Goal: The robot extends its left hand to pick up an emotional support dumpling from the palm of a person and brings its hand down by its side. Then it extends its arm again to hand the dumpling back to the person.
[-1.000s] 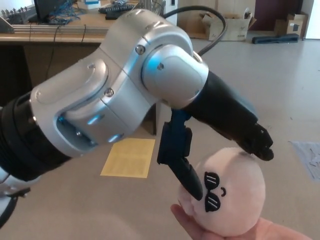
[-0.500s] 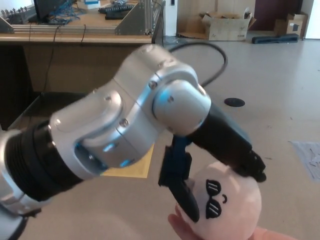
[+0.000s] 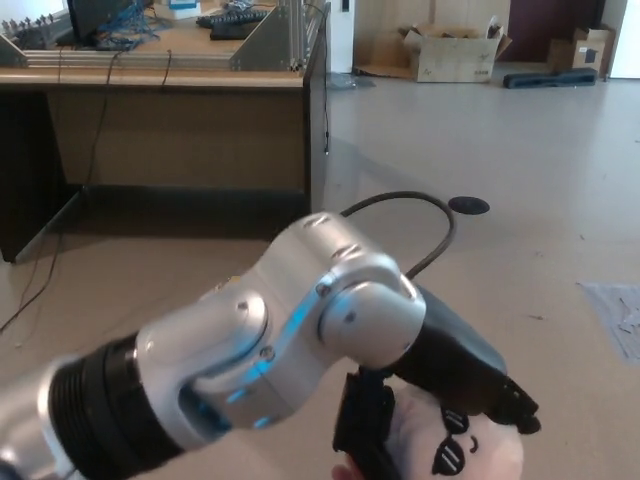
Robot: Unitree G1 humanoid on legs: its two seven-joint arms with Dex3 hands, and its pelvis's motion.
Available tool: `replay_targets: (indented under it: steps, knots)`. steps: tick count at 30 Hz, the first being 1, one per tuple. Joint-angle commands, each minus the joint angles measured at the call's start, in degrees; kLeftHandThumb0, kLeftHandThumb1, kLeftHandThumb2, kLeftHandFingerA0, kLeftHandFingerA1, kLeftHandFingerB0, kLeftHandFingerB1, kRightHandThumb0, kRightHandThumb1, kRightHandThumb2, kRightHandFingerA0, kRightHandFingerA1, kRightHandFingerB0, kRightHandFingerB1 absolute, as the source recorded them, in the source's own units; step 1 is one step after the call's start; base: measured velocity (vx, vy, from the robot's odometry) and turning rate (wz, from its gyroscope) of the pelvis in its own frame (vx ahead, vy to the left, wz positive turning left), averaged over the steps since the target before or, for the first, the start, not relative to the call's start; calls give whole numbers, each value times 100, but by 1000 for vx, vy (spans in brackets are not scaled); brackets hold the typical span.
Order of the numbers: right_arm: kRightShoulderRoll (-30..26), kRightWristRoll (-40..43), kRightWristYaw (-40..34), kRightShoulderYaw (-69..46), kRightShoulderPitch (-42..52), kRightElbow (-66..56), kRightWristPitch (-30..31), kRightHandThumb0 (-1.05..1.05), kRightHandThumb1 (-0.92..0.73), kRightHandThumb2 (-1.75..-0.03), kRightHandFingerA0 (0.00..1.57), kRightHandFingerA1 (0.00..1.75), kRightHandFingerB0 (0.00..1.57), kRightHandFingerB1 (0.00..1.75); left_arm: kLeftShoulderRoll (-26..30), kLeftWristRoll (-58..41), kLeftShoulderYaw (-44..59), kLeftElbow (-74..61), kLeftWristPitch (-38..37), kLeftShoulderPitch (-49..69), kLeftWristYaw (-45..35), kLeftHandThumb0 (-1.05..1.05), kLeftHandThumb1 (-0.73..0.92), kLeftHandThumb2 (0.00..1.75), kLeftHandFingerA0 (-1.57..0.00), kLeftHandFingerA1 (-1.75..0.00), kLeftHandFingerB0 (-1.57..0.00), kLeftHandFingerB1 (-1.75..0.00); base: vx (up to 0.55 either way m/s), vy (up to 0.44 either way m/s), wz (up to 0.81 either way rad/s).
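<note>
While the left robot hand (image 3: 440, 415) clasps the dumpling (image 3: 470, 450) thumb-and-fingers, the toy sits directly beneath its palm.

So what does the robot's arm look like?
The robot's left arm has rounded, shiny silver shells with small round screws and glowing blue light strips. A ribbed black cuff sits further up it. A thin black cable loops above. Its left hand is black with thick fingers.

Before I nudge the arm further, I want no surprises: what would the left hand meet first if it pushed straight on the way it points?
The left hand is already against the dumpling, fingers on it, so the plush comes first; beyond lies the person's hand.
</note>
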Motion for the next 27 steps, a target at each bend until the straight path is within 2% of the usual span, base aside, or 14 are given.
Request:
replay_targets:
  steps: [1,3,4,5,6,8,9,14,15,18,20,21,26,27]
  knots:
    - [-142,-90,-122,46,-140,55,-138,-53,-68,-61,65,45,41,33,-69,278,174,-154,-220,484,428,-28,57,57,-61,-108,-23,-30,0,0,0]
    - [-108,30,-20,-9,-137,63,-176,-51,-63,-59,56,41,36,33,-80,376,204,-181,-308,585,505,-25,61,58,-64,-108,-46,-34,0,0,0]
    - [-77,130,87,-65,-135,72,-221,-44,-49,-77,62,59,32,44,-73,500,208,-221,-413,665,619,-36,49,87,-76,-92,-62,-60,0,0,0]
    - [-62,163,109,-87,-138,77,-238,-44,-49,-77,62,59,32,44,-71,553,212,-244,-447,703,674,-36,49,87,-76,-92,-62,-60,0,0,0]
    - [-35,176,70,-111,-151,71,-221,-29,-59,-57,71,50,38,33,-58,610,235,-266,-538,777,776,-40,50,89,-80,-84,-67,-63,0,0,0]
    - [-13,172,15,-125,-166,58,-183,-29,-59,-57,71,50,38,33,-49,652,274,-267,-662,857,865,-40,50,89,-80,-84,-67,-63,0,0,0]
    - [-14,162,3,-126,-183,78,-188,-32,-59,-57,69,50,37,33,-43,661,300,-261,-691,887,908,-36,60,58,-81,-90,-73,-43,0,0,0]
    - [-13,146,-9,-139,-220,93,-160,-33,-59,-58,75,63,35,33,-55,723,423,-233,-815,1026,1060,-35,60,58,-82,-96,-73,-44,0,0,0]
    - [-2,156,-11,-143,-240,80,-145,-37,-59,-59,69,49,38,33,-42,732,467,-213,-833,1059,1118,-33,69,61,-75,-119,-69,-43,0,0,0]
    - [1,139,7,-136,-266,84,-192,-38,-60,-59,70,49,38,33,-36,751,572,-178,-862,1144,1204,-33,71,62,-74,-121,-67,-42,0,0,0]
    - [-8,84,-38,-105,-263,67,-192,-38,-63,-60,79,52,38,33,-34,752,610,-162,-817,1158,1155,-34,73,62,-75,-116,-68,-42,0,0,0]
    - [-8,115,-2,-122,-276,77,-176,-50,-48,-79,65,62,32,46,-70,656,705,-138,-794,1238,1244,-33,74,62,-86,-72,-68,-44,0,0,0]
    - [-13,159,54,-147,-292,92,-152,-50,-48,-79,65,62,32,46,-156,546,891,-102,-789,1397,1358,-33,74,62,-86,-72,-68,-44,0,0,0]
    - [-5,163,38,-155,-311,115,-132,-53,-46,-79,62,60,35,47,-374,441,1138,-117,-615,1751,1785,-26,78,65,-77,-146,-77,-97,0,0,0]
